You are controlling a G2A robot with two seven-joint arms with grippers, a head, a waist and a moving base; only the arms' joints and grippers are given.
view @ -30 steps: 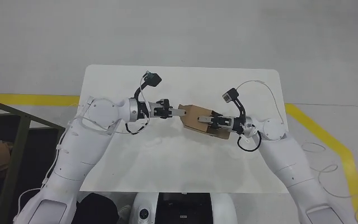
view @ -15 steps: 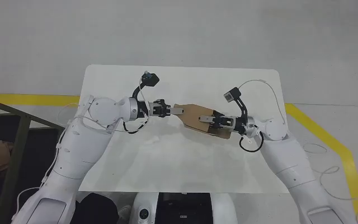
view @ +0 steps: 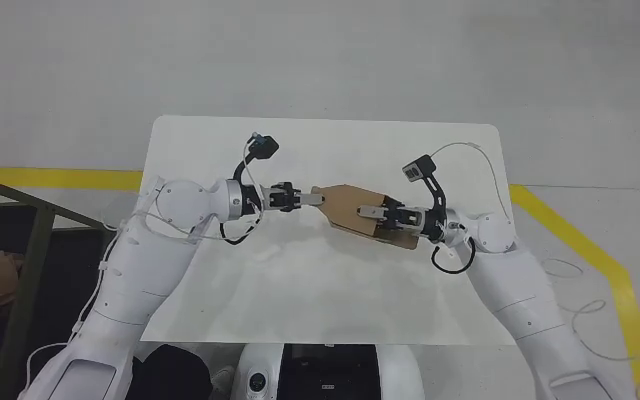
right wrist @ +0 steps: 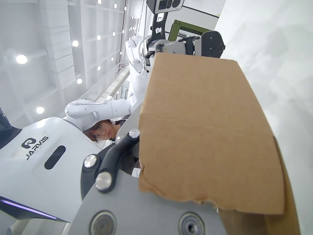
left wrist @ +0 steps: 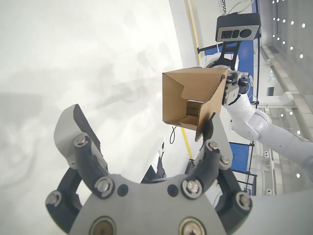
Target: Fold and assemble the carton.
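Over the last second the left arm has drawn its wrist a little to the left. The carton (view: pixel 355 203) has stretched that way too. Its left flap stopped shorter before and now runs out to a point at the left gripper (view: pixel 306 197). The right gripper (view: pixel 368 212) has kept its place on the carton.

The white table (view: pixel 300 290) stands on a grey floor. A green frame (view: pixel 30 235) stands at the left edge of the scene. Yellow floor tape (view: pixel 60 178) runs in from the left and shows again to the right of the table.

The left arm comes in from the left, its gripper spread wide with one finger (left wrist: pixel 217 135) touching the edge of the carton's loose flap. The carton sits between the two grippers over the middle of the table, its open end facing left. The right arm comes in from the right, bent at the elbow, with its gripper clamped on the carton's right part.
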